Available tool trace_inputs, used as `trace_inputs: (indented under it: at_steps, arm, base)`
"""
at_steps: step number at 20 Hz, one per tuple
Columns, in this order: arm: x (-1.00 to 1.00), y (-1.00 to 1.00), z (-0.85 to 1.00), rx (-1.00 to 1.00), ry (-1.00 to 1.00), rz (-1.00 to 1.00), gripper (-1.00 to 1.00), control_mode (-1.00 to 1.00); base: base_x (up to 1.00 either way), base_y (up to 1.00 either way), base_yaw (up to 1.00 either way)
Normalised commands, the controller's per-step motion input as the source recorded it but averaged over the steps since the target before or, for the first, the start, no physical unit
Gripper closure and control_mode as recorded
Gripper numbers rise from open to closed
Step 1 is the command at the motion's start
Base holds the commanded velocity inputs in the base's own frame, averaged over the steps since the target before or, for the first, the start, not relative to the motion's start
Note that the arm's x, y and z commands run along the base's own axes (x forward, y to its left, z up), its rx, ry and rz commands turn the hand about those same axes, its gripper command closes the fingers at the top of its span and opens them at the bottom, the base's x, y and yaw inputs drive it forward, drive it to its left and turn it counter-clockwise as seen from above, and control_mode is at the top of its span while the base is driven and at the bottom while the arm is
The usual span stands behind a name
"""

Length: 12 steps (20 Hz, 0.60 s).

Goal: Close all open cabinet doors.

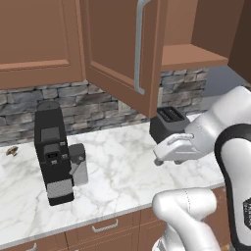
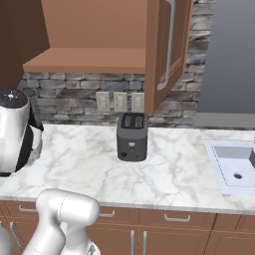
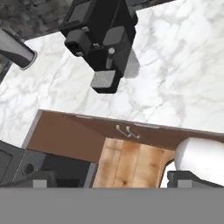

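above the marble bench [image 1: 122, 162] an upper cabinet door [image 1: 122, 49] stands swung out into the room, its long silver bar handle [image 1: 139, 46] facing the left base view; from the right base view a second open door [image 2: 167, 50] shows nearly edge-on beside the bare cabinet shelf [image 2: 84, 61]. to the first door's left another cabinet door [image 1: 37, 39] lies flush. a black toaster [image 2: 132, 135] sits on the bench just under the open doors, and a black coffee machine [image 1: 55, 154] stands further left. the gripper [image 3: 111, 177] looks down past the bench edge at the coffee machine and a drawer front [image 3: 131, 133], its dark fingertips [image 3: 37, 178] spread wide apart with nothing between them.
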Motion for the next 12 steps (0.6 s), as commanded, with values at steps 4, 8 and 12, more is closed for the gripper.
trace_inputs:
  at_steps: [4, 8, 12]
  arm:
    - [-0.01, 0.45, 0.19, 0.03, -0.08, -0.46, -1.0, -1.0]
    - [0.05, 0.42, 0.21, 0.1, -0.04, -0.37, -1.0, -1.0]
    - [0.1, 0.38, 0.29, 0.16, 0.0, -0.3, -1.0, -1.0]
  base:
    - [0.0, 0.0, 0.0]
    - [0.0, 0.0, 0.0]
    - [0.0, 0.0, 0.0]
